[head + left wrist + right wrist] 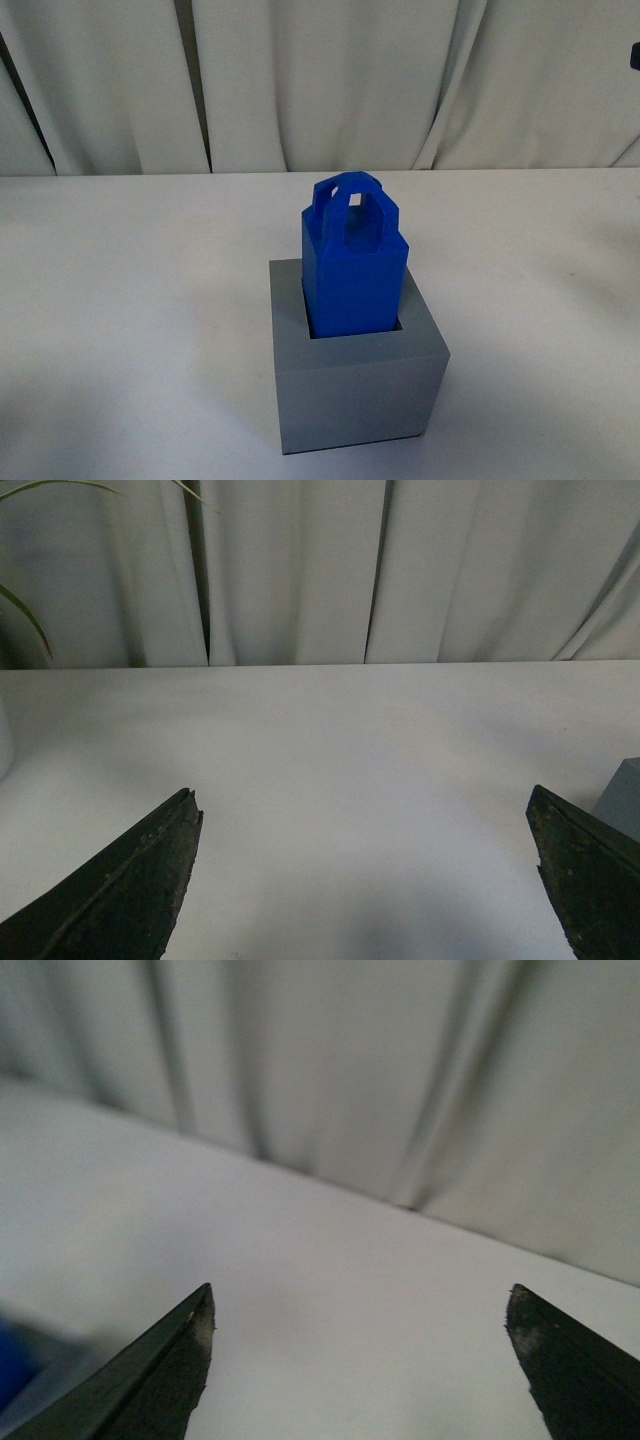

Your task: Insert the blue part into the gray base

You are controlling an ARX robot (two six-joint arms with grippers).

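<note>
Gray and matte, the base [360,395] sits on the white surface [120,300], a cube with a square recess in its top. Standing upright in that recess is the bright blue part [355,275], taller than wide, with a chamfered top and a looped handle pierced by holes. Both the left fingers [140,880] and the right fingers [150,1380] are spread wide, gripping nothing. Pale curtains [330,80] hang behind.

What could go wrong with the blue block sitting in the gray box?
The blue part sticks up high from the gray base with a gap beside it, so it might wobble. The open left gripper has the base close beside one finger; a careless move could bump it.
</note>
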